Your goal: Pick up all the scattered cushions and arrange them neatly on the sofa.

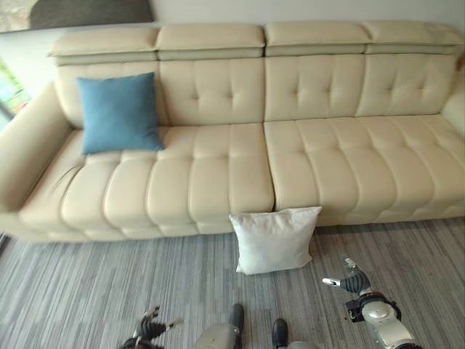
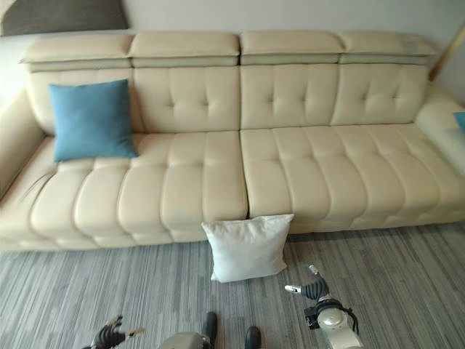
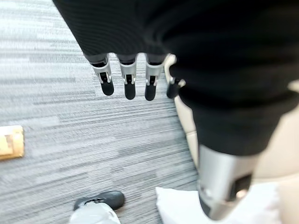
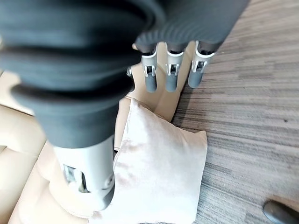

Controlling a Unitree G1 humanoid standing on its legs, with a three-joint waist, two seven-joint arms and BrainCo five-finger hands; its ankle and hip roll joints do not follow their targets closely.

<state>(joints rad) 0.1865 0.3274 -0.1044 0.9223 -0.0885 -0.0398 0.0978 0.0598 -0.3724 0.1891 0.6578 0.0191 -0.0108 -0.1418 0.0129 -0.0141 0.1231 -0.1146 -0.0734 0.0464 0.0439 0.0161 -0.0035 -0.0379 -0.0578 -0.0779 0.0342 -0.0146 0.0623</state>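
A white cushion (image 1: 275,239) stands on edge on the grey striped carpet (image 1: 87,291), its back leaning against the front of the cream sofa (image 1: 320,160) just below the seam between the two seat sections. It is roughly square, so no axis is clearly the longer; its broad face points out from the sofa toward the robot, and its top edge runs along the sofa front, with the upper corner on the robot's right poking up a little higher than the other.

A blue cushion (image 1: 118,112) sits on the sofa seat near the left end — upright, propped against the backrest, its face turned out into the room and tipped slightly back.

The left robot hand (image 1: 149,329) hangs low over the carpet, well to the left of the white cushion; its fingers (image 3: 127,85) hang straight and relaxed with nothing held. The right robot hand (image 1: 350,278) is just to the right of the white cushion, apart from it — its fingers (image 4: 171,77) likewise extended and empty, pointing down toward the sofa base beside the cushion.
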